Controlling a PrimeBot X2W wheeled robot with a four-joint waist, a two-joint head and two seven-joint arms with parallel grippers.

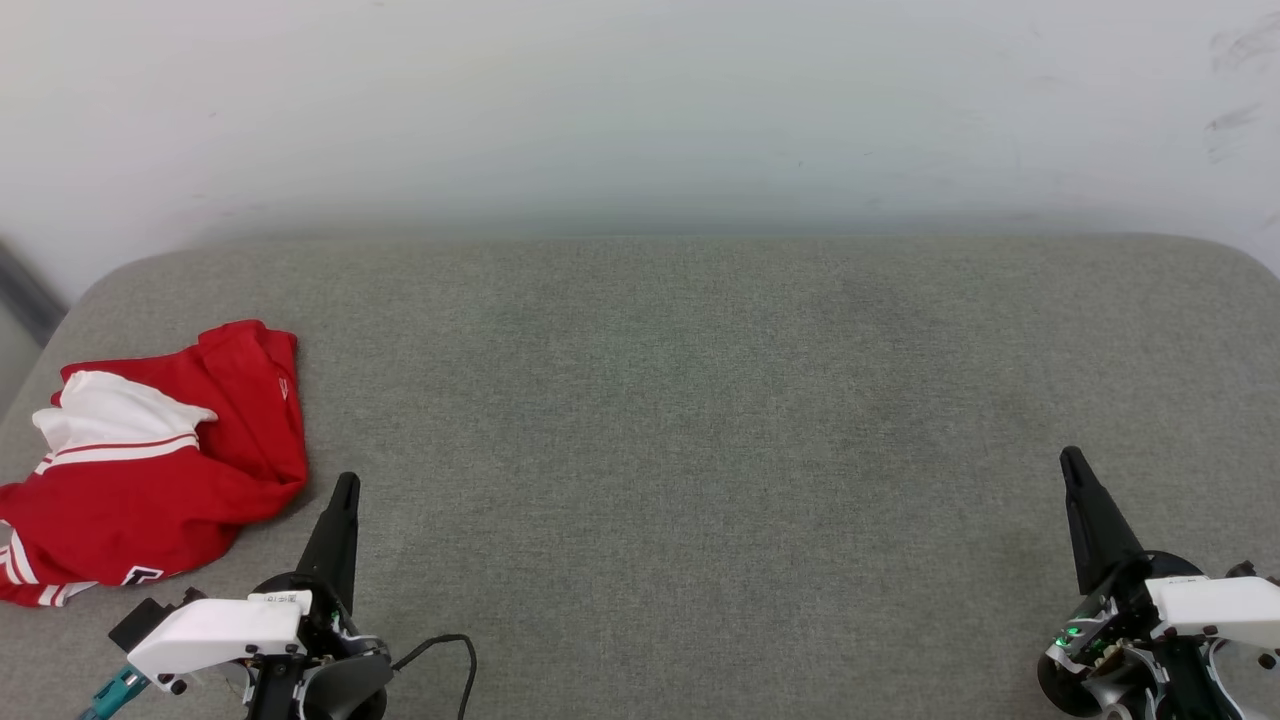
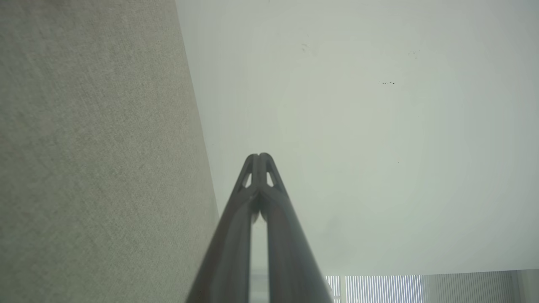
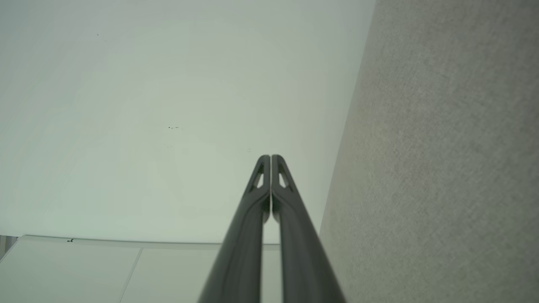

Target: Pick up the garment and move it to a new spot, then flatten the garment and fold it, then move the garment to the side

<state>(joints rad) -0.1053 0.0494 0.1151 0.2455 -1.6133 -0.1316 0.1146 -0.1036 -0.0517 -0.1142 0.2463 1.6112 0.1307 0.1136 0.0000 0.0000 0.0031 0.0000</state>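
The garment [image 1: 150, 470], red with a white sleeve and striped trim, lies crumpled at the far left of the grey cushioned surface [image 1: 700, 420]. Just right of its lower edge sits my left gripper [image 1: 345, 485], shut and holding nothing, apart from the cloth. My right gripper [image 1: 1070, 460] rests at the lower right, far from the garment, also shut and empty. In the left wrist view the left gripper [image 2: 259, 156] has its tips pressed together against the pale wall. The right gripper [image 3: 270, 157] looks the same in the right wrist view.
A pale wall [image 1: 640, 110] rises behind the cushioned surface, whose rounded back corners show at left and right. A black cable [image 1: 450, 650] loops beside my left wrist. The left edge of the surface runs close to the garment.
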